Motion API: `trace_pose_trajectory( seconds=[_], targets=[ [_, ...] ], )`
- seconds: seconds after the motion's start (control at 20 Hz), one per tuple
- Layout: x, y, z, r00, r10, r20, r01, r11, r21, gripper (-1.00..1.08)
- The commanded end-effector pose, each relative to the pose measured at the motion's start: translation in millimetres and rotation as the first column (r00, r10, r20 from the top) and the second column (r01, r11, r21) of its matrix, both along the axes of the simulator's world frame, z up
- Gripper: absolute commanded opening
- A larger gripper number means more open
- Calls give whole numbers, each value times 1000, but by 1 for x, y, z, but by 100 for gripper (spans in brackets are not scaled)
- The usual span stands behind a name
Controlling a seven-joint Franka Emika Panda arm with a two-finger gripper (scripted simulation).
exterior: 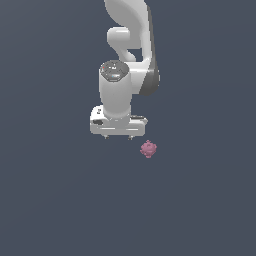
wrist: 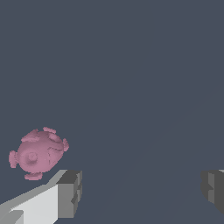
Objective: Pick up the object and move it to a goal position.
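Gripper (exterior: 118, 136) hangs with jaws spread wide and nothing between them. The pink knobbly object (exterior: 148, 149) sits apart from it, just off toward the exterior view's right. Looks light and rigid; I'd pinch across the round body, since those bumps could slip.

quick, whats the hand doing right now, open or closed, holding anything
Hand: open and empty; the pink lumpy object lies off to one side, outside the fingers, not touched.
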State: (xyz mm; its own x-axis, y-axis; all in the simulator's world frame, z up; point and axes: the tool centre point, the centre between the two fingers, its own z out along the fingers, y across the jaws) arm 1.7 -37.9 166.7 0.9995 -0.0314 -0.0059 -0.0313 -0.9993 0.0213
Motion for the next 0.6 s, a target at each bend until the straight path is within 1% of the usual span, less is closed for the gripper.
trace_pose_trajectory(
  seconds=[0.0,0.15,0.4,0.55],
  targets=[
    [0,0,0,1000,0,0,0,1000,0,100],
    [1,-4,0,1000,-9,0,9,1000,-4,100],
    [5,-21,1,999,-41,2,41,999,-22,100],
    [5,-23,1,999,-41,2,41,999,-24,100]
  ],
)
